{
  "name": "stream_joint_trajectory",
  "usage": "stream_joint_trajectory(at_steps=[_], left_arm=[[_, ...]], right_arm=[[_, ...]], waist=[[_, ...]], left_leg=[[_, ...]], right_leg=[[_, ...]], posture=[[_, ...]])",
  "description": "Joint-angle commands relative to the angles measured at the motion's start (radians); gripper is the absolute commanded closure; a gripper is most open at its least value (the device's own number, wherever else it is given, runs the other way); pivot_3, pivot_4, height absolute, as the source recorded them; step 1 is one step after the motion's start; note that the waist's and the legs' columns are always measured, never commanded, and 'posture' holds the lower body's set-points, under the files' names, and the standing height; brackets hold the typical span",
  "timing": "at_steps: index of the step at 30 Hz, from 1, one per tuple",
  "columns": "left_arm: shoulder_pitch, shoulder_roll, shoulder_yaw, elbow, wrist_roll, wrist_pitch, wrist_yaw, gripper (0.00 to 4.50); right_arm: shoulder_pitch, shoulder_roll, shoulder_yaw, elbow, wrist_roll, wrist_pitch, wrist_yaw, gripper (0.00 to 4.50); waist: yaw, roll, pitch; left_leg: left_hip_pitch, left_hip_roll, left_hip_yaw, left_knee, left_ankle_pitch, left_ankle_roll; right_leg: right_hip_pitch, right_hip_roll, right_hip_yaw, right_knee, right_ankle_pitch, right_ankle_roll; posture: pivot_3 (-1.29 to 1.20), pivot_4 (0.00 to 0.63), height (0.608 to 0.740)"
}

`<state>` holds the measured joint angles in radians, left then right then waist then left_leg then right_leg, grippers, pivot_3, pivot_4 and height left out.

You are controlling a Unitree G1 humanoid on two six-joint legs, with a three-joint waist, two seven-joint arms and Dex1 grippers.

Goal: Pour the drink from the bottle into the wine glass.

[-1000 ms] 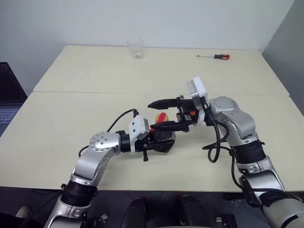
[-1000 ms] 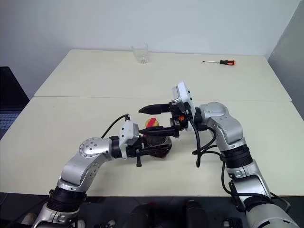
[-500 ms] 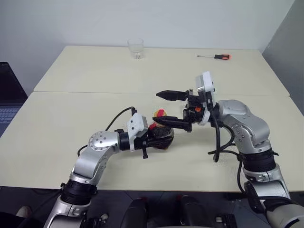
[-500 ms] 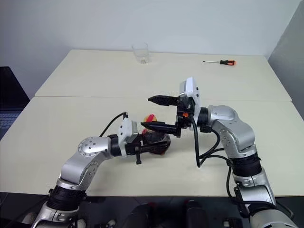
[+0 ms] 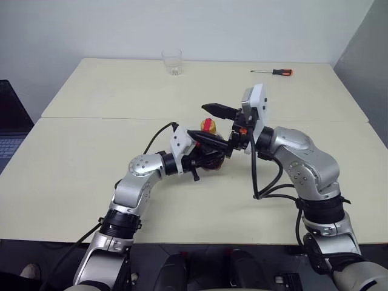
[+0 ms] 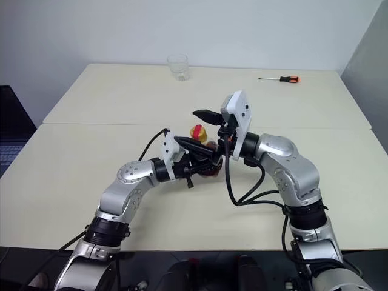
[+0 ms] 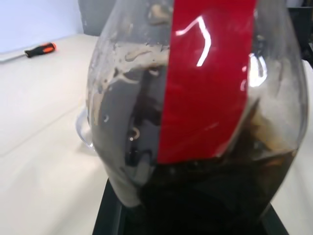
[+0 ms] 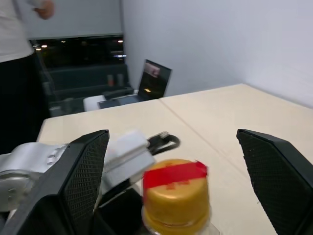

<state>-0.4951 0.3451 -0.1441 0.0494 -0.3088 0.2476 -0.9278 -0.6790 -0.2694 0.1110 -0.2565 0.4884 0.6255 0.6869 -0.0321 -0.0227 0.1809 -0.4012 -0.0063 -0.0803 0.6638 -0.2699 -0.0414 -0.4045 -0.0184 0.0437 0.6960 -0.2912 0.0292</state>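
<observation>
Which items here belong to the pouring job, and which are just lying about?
Part of the job:
bottle, held by the left gripper
its yellow cap, between the right gripper's open fingers
drink

Lying about:
tumbler
screwdriver
laptop

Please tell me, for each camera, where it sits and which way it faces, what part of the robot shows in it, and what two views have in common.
Left eye view: on the head, facing forward and down over the pale table; both arms show.
Right eye view: beside it, same scene and arms.
Left wrist view: on the left wrist, close on the small round clear plastic bottle of dark drink.
Right wrist view: on the right wrist, facing the bottle's yellow-orange cap between its open black fingers; the left arm shows.
Shared: the left wrist and eye views both show the orange-handled screwdriver.
</observation>
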Motion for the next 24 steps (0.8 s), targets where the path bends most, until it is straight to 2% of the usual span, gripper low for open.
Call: stream_joint_trajectory(at_steps=[1, 14, 17, 24], left_arm=[[-0.022, -0.016, 0.015, -0.008, -0.002, -0.043, 0.010, 3.52], [-0.036, -0.023, 0.019, 0.035, 0.022, -0.086, 0.026, 3.52], [-0.038, -0.022, 0.019, 0.038, 0.021, -0.089, 0.025, 3.52], [-0.052, -0.022, 0.023, 0.053, 0.023, -0.092, 0.023, 3.52]], right_arm=[[-0.026, 0.025, 0.011, -0.015, -0.030, -0.025, -0.051, 0.04], [-0.041, 0.058, 0.005, 0.003, -0.076, 0.001, -0.153, 0.04], [-0.044, 0.057, 0.005, 0.005, -0.075, 0.001, -0.155, 0.66], [-0.050, 0.050, 0.011, 0.015, -0.079, -0.018, -0.141, 3.12]], waist=[[0.000, 0.000, 0.000], [0.000, 0.000, 0.000], [0.000, 0.000, 0.000], [0.000, 0.000, 0.000]], left_leg=[[0.000, 0.000, 0.000, 0.000, 0.000, 0.000], [0.000, 0.000, 0.000, 0.000, 0.000, 0.000], [0.000, 0.000, 0.000, 0.000, 0.000, 0.000], [0.000, 0.000, 0.000, 0.000, 0.000, 0.000]], right_leg=[[0.000, 0.000, 0.000, 0.000, 0.000, 0.000], [0.000, 0.000, 0.000, 0.000, 0.000, 0.000], [0.000, 0.000, 0.000, 0.000, 0.000, 0.000], [0.000, 0.000, 0.000, 0.000, 0.000, 0.000]], posture=[[0.00, 0.150, 0.740], [0.00, 0.150, 0.740], [0.00, 0.150, 0.740], [0.00, 0.150, 0.740]])
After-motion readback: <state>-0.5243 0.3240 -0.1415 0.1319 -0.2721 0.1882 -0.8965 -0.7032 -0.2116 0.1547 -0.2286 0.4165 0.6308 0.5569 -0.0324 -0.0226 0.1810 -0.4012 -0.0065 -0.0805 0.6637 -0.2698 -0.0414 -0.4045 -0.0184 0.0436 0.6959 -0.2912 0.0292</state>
